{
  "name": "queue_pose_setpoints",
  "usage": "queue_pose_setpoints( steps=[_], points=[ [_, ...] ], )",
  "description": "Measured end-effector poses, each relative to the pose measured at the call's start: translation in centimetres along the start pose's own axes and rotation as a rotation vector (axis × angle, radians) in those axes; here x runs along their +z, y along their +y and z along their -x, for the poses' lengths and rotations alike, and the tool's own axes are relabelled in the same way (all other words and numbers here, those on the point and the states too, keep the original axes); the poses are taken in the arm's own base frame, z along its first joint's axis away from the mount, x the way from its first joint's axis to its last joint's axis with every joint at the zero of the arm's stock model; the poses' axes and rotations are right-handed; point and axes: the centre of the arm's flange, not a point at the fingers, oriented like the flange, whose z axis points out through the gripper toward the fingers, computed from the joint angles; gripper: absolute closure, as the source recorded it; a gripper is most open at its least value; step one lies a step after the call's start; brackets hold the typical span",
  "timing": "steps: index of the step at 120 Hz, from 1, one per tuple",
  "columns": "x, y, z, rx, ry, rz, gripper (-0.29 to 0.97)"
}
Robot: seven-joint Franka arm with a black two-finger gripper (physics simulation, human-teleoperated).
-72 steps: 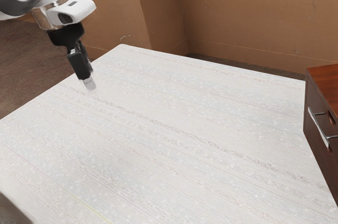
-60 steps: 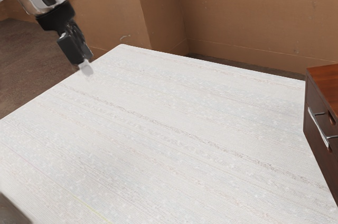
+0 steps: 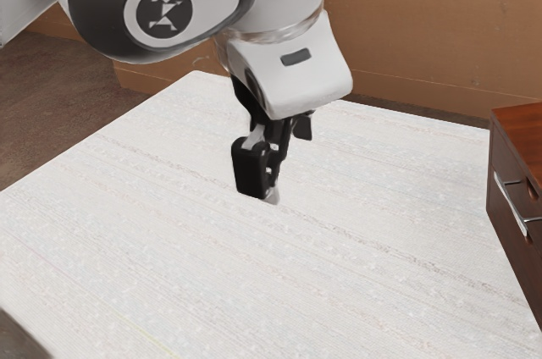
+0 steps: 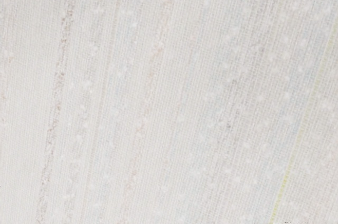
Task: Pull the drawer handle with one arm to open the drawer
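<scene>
Exterior view: the arm (image 3: 161, 3) enters from the upper left of the frame and takes up the top centre, its white wrist housing angled downward. The gripper (image 3: 269, 196) hangs from it, pointing down and slightly toward the exterior view's right, with its tip close above the tabletop (image 3: 381, 274), a little left of the frame's centre. It is seen side-on, one black member overlapping the other. Whether it is spread wide or closed narrow cannot be told. Nothing is seen held in it.

The tabletop is a pale white surface with fine grey streaks running from upper left to lower right.

The cabinet (image 3: 518, 126), dark reddish-brown, stands at the far right edge of the frame and is partly cut off by it. The drawer (image 3: 501, 174) faces the exterior view's left. Its front appears level with the cabinet face, so far as the angle allows judgement. The handle (image 3: 511, 201), a slim silver bar, runs diagonally across the drawer front.

The gripper and the handle are well apart, with a broad stretch of tabletop between them.

Background: a brown wall (image 3: 423, 12) along the top of the frame and a darker brown floor (image 3: 51, 113) at the left.

Wrist view: the streaked white tabletop (image 4: 169, 97), with a faint yellowish line crossing the lower right.
</scene>
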Motion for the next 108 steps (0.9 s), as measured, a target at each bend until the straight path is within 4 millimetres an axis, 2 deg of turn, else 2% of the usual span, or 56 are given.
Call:
queue_pose_setpoints(
  steps=[7, 18, 30, 40, 50, 60, 69, 79, 92, 108],
  points=[
    [0.3, -0.1, -0.1, 0.046, -0.024, 0.001, 0.0],
    [1.9, -2.8, 2.4, 0.067, -0.041, -0.001, 0.01],
    [5.1, -3.8, 3.8, 0.195, 0.033, 0.006, 0.0],
    [7.6, -5.9, 4.6, 0.24, 0.046, -0.017, 0.0],
    [8.2, -7.2, 5.4, 0.287, 0.065, -0.053, 0.0],
    [7.9, -7.5, 5.0, 0.359, 0.089, -0.087, 0.0],
    [7.6, -7.2, 3.7, 0.442, 0.107, -0.111, 0.0],
    [7.0, -6.2, 1.0, 0.557, 0.124, -0.138, 0.0],
    [5.6, -3.6, -4.2, 0.734, 0.169, -0.195, 0.0],
    [7.6, 0.5, -10.7, 0.94, 0.202, -0.245, 0.0]
  ],
)
